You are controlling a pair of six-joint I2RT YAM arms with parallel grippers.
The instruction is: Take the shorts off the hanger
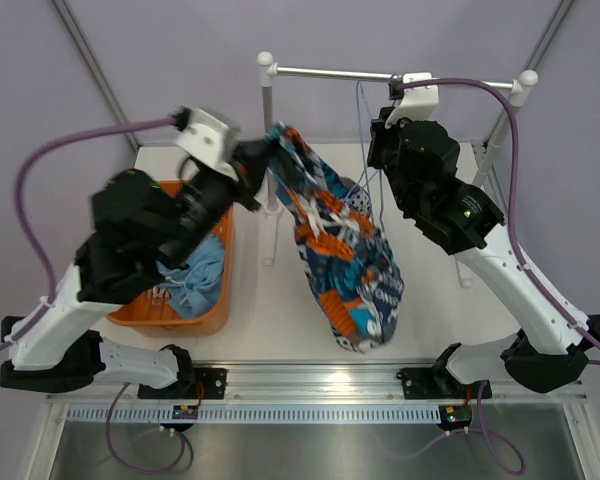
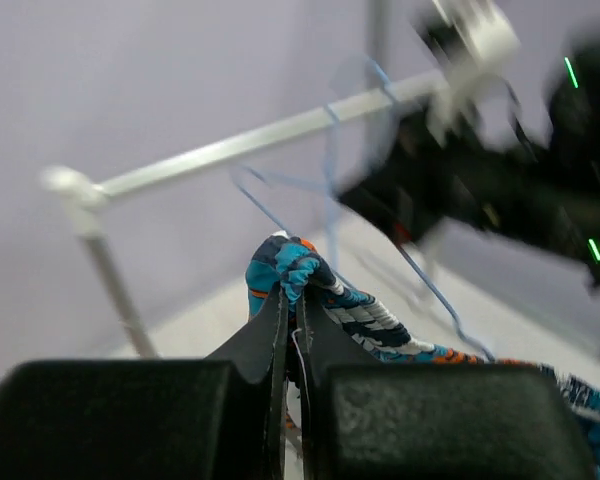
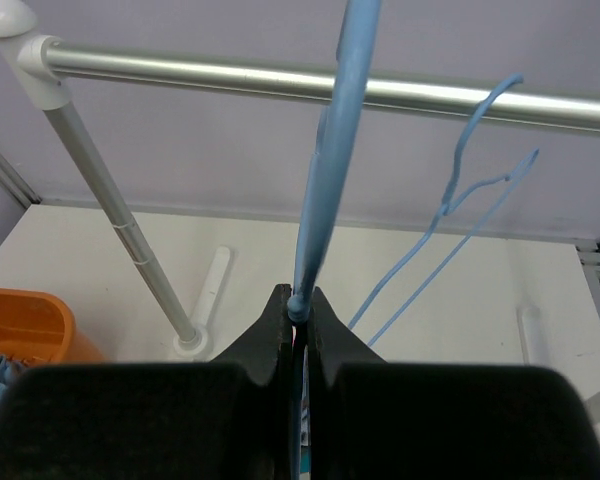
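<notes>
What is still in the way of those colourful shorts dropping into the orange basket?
Nothing visible blocks the path. The printed shorts hang pinched in the left end effector, right beside the orange basket; the light blue shorts already lie inside.

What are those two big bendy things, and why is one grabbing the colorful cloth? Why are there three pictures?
Those are two robot arms bolted to a table. One picture looks down from above. The other two come from small cameras on each arm's wrist, so you see that arm's own claw up close.

The left claw is shut on the printed shorts, pinching a bunched edge. The right claw is shut on a blue hanger that is off the metal rail. A second blue hanger hangs bare beside it.

On the table sits an orange basket with light blue shorts inside.

The robot's job is taking shorts off hangers.
</notes>
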